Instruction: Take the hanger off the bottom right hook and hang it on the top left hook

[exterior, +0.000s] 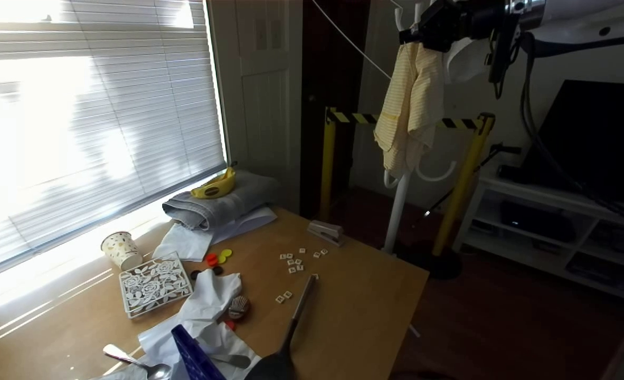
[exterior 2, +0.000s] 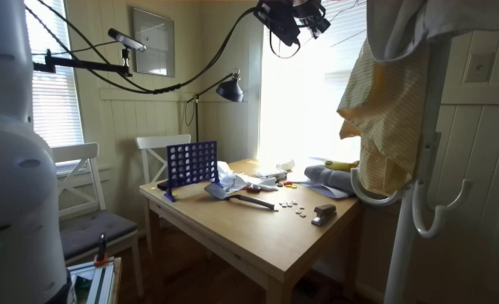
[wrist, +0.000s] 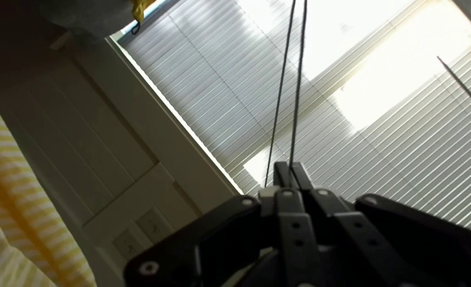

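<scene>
Cream panelled walls behind, in an exterior view; before them, smooth white robot arm upright along the left edge, looping black cables next, then black wrist housing at the top edge, and a light-brown wooden table lower down. In an exterior view, bright white slatted blinds at far left; well to their right, high up, a black two-fingered gripper aimed left, tipped slightly down, seen just below a curved white hook of an upright white coat stand and at the top of a pale yellow striped garment. Fingers pressed together, pinching a bare thin grey wire hanger: in the wrist view, one strand straight into the fingertips, a second close on its left. Cannot tell whether also resting on a hook. Right of the gripper, white forearm roughly horizontal, reaching past the right edge; behind it, a flat black television.
</scene>
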Tool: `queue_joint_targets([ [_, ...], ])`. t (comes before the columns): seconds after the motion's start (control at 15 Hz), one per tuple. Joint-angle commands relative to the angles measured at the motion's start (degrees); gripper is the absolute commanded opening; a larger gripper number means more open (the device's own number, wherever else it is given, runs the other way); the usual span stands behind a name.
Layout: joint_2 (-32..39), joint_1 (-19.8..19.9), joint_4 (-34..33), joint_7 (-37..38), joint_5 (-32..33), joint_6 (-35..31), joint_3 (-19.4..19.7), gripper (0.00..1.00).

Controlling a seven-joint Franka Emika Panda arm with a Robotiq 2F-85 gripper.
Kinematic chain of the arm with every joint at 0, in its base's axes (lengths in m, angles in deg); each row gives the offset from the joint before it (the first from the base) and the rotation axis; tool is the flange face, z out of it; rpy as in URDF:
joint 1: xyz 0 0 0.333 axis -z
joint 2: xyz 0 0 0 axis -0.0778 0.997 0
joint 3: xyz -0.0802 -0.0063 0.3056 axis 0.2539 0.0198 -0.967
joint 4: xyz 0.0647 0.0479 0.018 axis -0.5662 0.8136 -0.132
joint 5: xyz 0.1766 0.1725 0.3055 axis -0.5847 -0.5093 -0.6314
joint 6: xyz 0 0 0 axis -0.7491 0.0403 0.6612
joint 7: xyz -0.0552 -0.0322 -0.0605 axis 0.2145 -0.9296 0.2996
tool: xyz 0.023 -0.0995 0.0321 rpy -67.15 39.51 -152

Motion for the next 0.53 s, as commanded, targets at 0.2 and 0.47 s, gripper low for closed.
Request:
queue_joint_targets([
  [0.2,5.4,0.6,-5.3,11.5,-1.5,-2.0,0.8,0.01],
  [0.47,6.4,0.1,-1.9,10.5,-6.1,-0.2,1.6,0.01],
])
